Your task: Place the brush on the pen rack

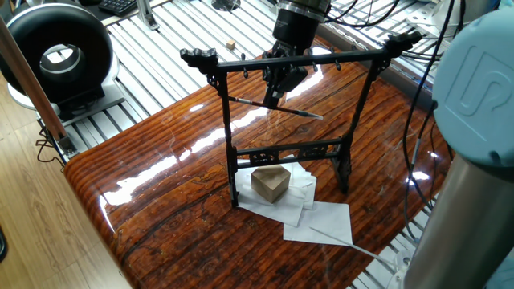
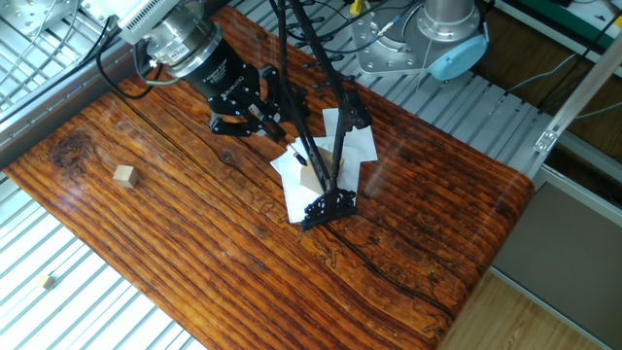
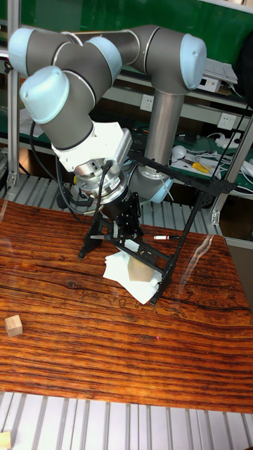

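White paper sheets [image 1: 317, 221] and a small wooden block [image 1: 271, 183] lie nearest on the glossy striped wooden counter [image 1: 161, 201], under the tall black pen rack [image 1: 289, 149]. Behind its crossbar the black fingers [image 1: 274, 99] clench the thin dark brush [image 1: 273, 106], held nearly level below the pegs. From this angle its hanging loop cannot be made out; a tilted shaft could miss a peg, or nudge the light frame over. No writing is legible
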